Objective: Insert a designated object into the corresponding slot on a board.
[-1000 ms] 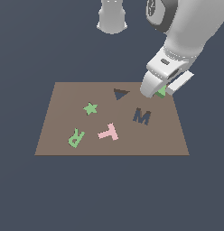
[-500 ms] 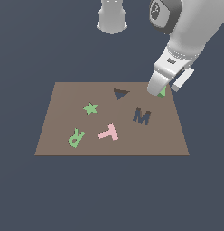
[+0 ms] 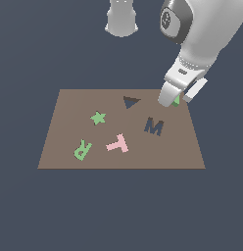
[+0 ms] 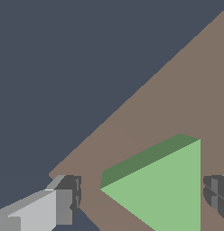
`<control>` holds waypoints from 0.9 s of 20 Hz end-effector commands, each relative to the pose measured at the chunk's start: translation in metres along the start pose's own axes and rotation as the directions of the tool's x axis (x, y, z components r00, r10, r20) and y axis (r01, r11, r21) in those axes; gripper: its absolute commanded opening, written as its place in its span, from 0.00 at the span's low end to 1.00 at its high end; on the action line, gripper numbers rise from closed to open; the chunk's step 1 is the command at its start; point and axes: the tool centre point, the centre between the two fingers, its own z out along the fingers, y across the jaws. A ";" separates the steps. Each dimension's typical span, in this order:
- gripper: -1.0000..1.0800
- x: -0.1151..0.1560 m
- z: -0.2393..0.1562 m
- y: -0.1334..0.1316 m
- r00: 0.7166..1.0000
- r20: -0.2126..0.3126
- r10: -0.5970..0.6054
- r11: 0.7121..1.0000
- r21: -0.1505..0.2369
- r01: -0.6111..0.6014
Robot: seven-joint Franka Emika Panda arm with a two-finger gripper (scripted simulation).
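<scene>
The green triangle block [image 3: 177, 101] lies at the far right corner of the brown board [image 3: 143, 154], mostly hidden behind my fingers in the exterior view. In the wrist view the green triangle block [image 4: 163, 185] lies flat on the board [image 4: 177, 90] between my two fingertips [image 4: 64, 200], with a small gap on each side. My gripper [image 3: 175, 99] is open and straddles it low over the board. The dark triangle slot [image 3: 130, 102] lies to the exterior view's left of my gripper and shows nothing in it.
A dark M-shaped cutout [image 3: 154, 126] lies near the slot. A green star [image 3: 98, 117], a green R [image 3: 82, 149] and a pink T [image 3: 117, 143] lie on the board. A grey base [image 3: 122, 17] stands beyond the board's far edge.
My gripper has stayed over the board's far right corner, with only a small shift. The triangle block has not visibly moved.
</scene>
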 end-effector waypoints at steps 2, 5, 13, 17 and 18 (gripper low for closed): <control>0.96 0.000 0.005 0.000 1.000 0.000 0.000 1.000 -0.001 0.000; 0.00 0.000 0.005 0.000 1.000 0.000 0.000 1.000 -0.001 0.000; 0.00 0.000 0.004 0.001 1.000 -0.001 0.001 1.000 -0.001 -0.001; 0.00 0.000 0.004 0.001 1.000 -0.001 0.009 1.000 -0.002 -0.009; 0.00 0.001 0.004 0.002 1.000 -0.001 0.015 1.000 -0.002 -0.015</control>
